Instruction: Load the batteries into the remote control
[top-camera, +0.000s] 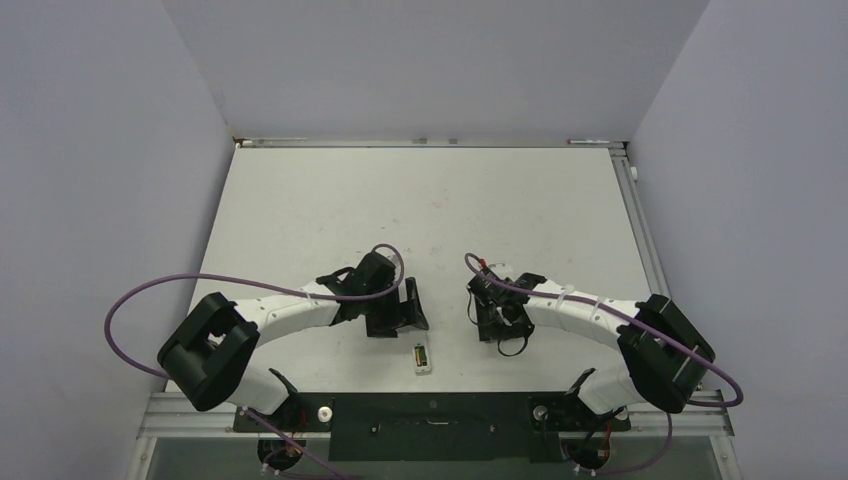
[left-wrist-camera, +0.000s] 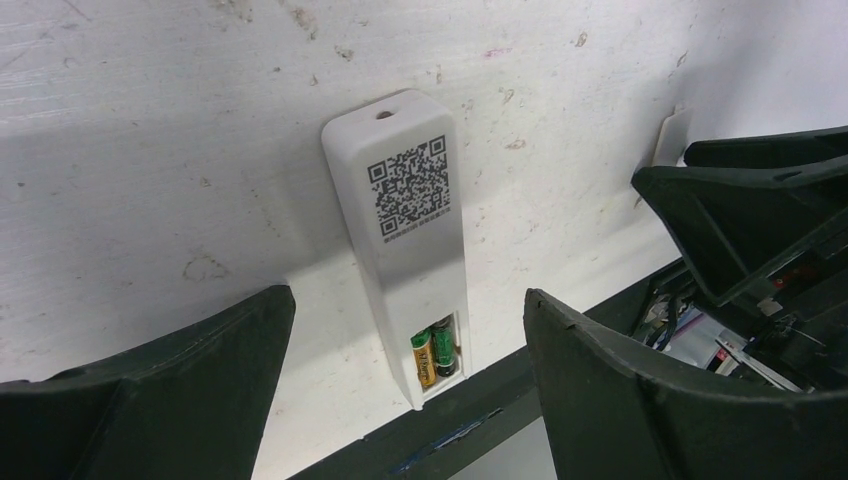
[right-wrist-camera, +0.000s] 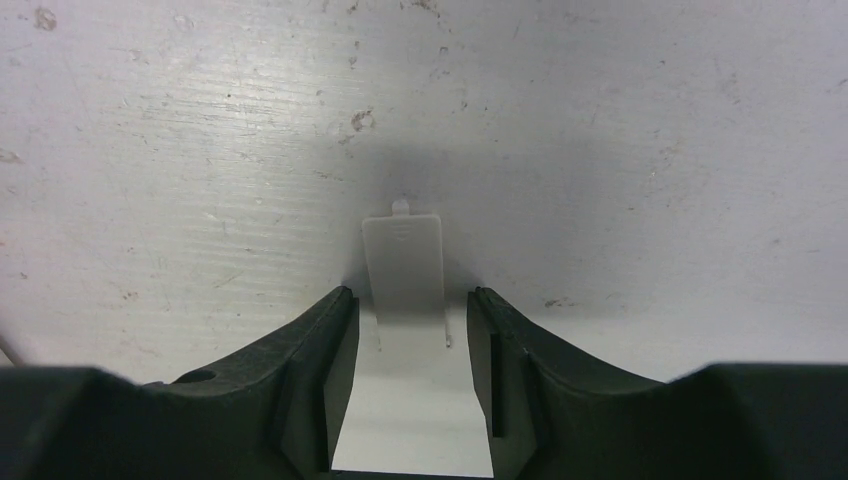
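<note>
Right gripper (right-wrist-camera: 411, 300) straddles the battery cover (right-wrist-camera: 403, 262), jaws narrow but not touching; left gripper (left-wrist-camera: 408, 298) gapes wide beside the remote (left-wrist-camera: 400, 200), batteries (left-wrist-camera: 433, 352) seated inside.

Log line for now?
batteries: in remote control | battery cover: on table | left gripper: open over remote control | right gripper: open, straddling cover

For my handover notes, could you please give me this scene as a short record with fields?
remote control: flat on the table near its front edge, QR-code face up, cover off
batteries: two, seated side by side in the remote control
battery cover: loose, flat on the table, apart from the remote control
left hand: open, over the remote control
right hand: open, one finger on each side of the battery cover, not yet gripping it
</note>
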